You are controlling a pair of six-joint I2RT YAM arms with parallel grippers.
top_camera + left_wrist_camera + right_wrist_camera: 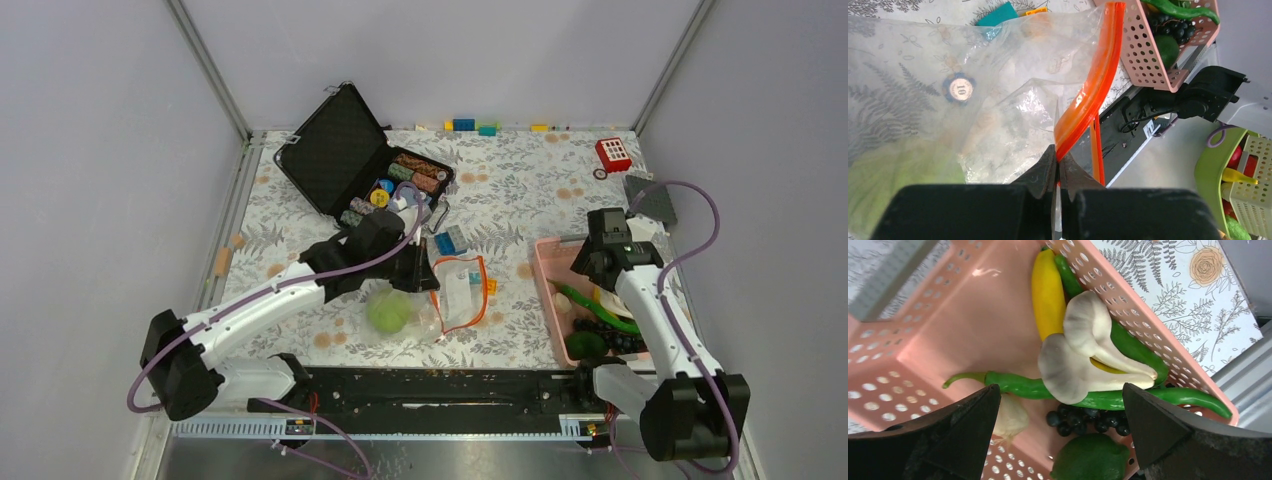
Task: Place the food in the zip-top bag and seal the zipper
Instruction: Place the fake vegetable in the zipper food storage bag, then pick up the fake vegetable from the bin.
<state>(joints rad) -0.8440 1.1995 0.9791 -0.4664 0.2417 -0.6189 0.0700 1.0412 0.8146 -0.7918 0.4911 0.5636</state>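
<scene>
L gripper fingers pinch orange zipper of clear bag; chip seen thru plastic reads "10". R gripper fingers spread wide over pink basket w/ mushrooms

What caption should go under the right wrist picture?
Open right gripper hovers above toy mushrooms and green pods in the pink basket.

A table whose pale top is printed with grey ferns and tan flowers sits inside a booth of plain light-grey walls, with slim metal posts rising at the back corners and soft, even light that casts only faint shadows.
</scene>
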